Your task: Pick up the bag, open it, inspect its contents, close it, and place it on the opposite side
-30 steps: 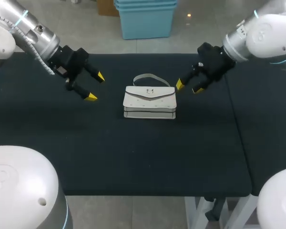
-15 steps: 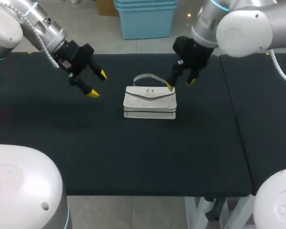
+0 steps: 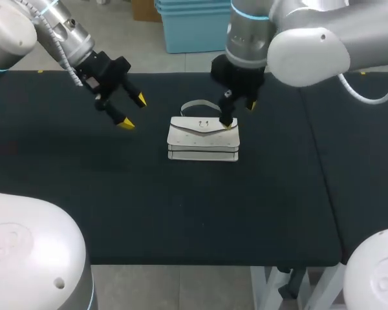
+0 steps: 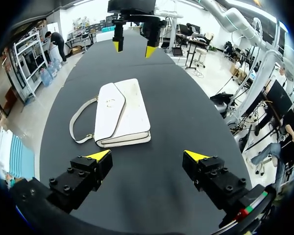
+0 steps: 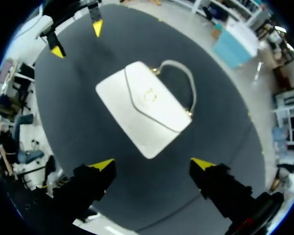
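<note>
Bag (image 3: 202, 137) lies flat near the middle of the table (image 3: 181, 213), a little toward the far edge, flap closed, handle (image 3: 197, 104) flopped onto the cloth on its far side. My right gripper (image 3: 240, 115) hangs over the bag's far right corner, fingers spread wide and empty; from the wrist the bag sits ahead of the tips, not between them. My left gripper (image 3: 133, 112) waits left of the bag, apart from it, fingers also wide, holding nothing. Judgement: task barely begun. Bag not lifted; opening, inspecting, closing and placing on the opposite side all remain. Small metal clasp (image 3: 202, 124) on the flap; no label or writing legible.
</note>
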